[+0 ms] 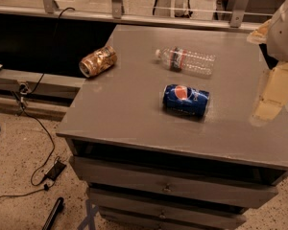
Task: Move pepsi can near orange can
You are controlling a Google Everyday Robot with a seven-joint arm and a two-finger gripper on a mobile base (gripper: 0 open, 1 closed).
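Pepsi can (186,100) glossy | orange can (98,61) mottled | end effector (268,100) right edge

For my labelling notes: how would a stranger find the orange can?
The grey cabinet top has the end effector at its right edge. At the far left corner lies the orange can, gold-brown, unlike the blue pepsi can and clear bottle.

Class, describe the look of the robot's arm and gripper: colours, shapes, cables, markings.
The arm is a smooth, rounded white casing at the picture's right edge. Below it the gripper, over the right side of the table, is pale cream, flat-sided and tapering downward. No cables or markings show on either.
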